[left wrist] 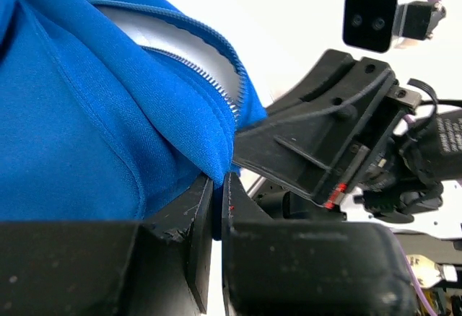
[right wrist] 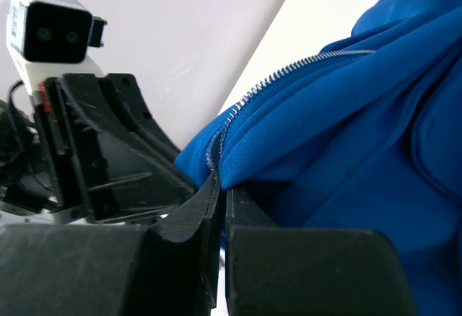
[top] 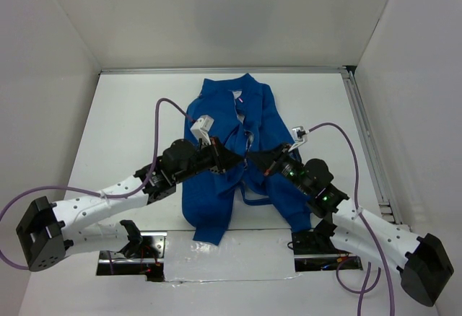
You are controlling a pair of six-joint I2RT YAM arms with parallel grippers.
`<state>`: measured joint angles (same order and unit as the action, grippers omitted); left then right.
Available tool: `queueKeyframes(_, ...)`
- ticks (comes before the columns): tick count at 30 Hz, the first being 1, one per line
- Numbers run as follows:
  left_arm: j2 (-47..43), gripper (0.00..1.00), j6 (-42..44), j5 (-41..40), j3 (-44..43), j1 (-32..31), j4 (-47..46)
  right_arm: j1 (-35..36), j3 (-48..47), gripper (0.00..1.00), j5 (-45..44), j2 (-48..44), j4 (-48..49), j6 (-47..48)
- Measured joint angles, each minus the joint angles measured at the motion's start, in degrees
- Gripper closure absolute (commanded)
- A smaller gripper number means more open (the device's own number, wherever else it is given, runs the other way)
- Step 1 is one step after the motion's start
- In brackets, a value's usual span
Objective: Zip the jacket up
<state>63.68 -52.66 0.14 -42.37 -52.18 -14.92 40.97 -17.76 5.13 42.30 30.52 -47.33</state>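
Blue jacket (top: 213, 208) is laid on table (top: 130, 114); each zipper (left wrist: 216, 85) edge is clamped between pressed-together jaws of left gripper (left wrist: 219, 186) and right gripper (right wrist: 221, 186).

We see bare table (top: 123, 121) left and right of the jacket (top: 215, 211), while over its middle the left gripper (top: 232, 159) and right gripper (top: 263, 161) crowd together, leaving almost no gap between them.
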Motion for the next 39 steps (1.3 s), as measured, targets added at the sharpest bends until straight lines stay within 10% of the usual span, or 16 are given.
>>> queueKeyframes(18,-0.57,1.0,-3.19,-4.09,0.92,-0.74,-0.17,0.15,0.07,1.0,-3.8,-1.77,-0.17,-12.79)
queueKeyframes(39,-5.79,1.0,-1.07,0.61,4.33,-0.83,-2.71,1.77,-6.6,0.88,5.84,4.28,-4.57,8.5)
